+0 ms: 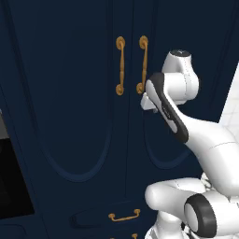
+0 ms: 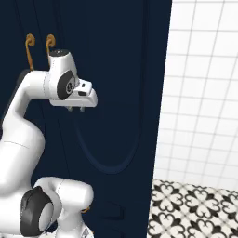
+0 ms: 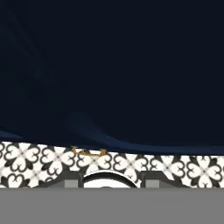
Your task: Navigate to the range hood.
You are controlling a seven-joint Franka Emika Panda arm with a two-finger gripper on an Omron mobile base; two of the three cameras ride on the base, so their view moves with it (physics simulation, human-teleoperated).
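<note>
The range hood is out of view. A tall navy cabinet (image 1: 70,102) with arched door panels stands close in front of me. My arm is folded up in front of its doors, near the pair of vertical brass handles (image 1: 120,65). My gripper (image 2: 76,109) points downward with its two short fingertips apart; it is open and holds nothing. In the hand view the gripper (image 3: 111,183) looks down the cabinet front to the floor.
A white tiled wall (image 2: 204,93) runs to the right of the cabinet, above a black-and-white patterned floor (image 2: 195,209). A brass drawer handle (image 1: 124,216) sits low on the cabinet. A black panel (image 1: 9,182) shows at the left edge; what it is cannot be told.
</note>
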